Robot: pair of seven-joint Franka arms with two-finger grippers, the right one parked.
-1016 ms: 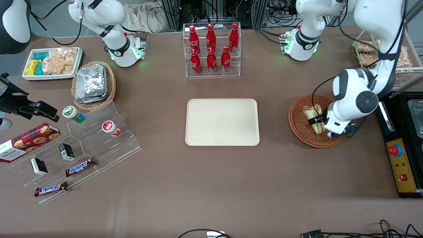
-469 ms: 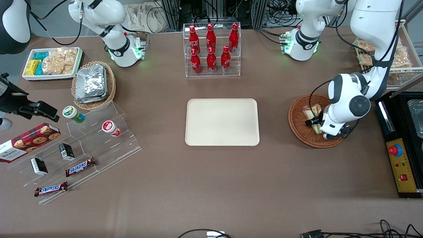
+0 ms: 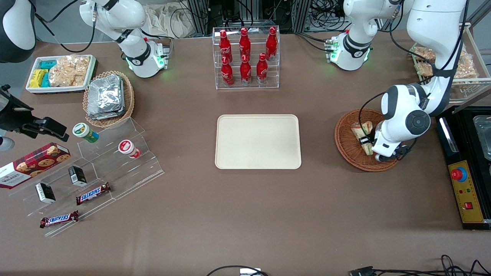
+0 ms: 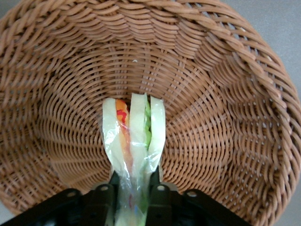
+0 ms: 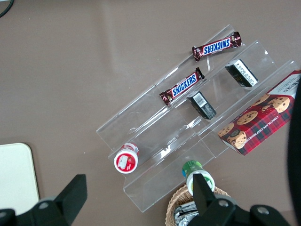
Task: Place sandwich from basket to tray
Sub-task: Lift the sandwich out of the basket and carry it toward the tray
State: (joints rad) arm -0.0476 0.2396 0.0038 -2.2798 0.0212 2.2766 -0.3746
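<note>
- Front view: you see the left arm's hand [image 3: 367, 142] down inside the basket [image 3: 346, 145], which sits on the tabletop [image 3: 245, 214] toward the working arm's end.
- The sandwich [image 3: 362, 132] lies in that basket, partly covered by the arm's white wrist; one dark finger [image 3: 364, 141] crosses its middle.
- The tray [image 3: 257, 141] lies flat at the middle of the tabletop, well apart from the basket, with nothing on it.
- A clear rack of red bottles [image 3: 245, 57] stands farther from the camera than the tray.
- Left wrist view: you look straight into the woven basket [image 4: 225, 94], its wall curving round the sandwich [image 4: 136, 132].
- The sandwich stands on edge, pale bread slices upright with orange filling on one side and green on the other, clear wrap bunched at its narrow end.
- The hand [image 4: 133, 193] is closed narrow on the sandwich's middle, a black finger [image 4: 101, 200] pressed against each side of the wrap.
- Right wrist view: you see a clear stepped stand [image 5: 197, 122] with two Snickers bars [image 5: 182, 86] and small dark boxes, a cookie box [image 5: 261, 120] beside it, and one corner of the tray [image 5: 16, 176].
</note>
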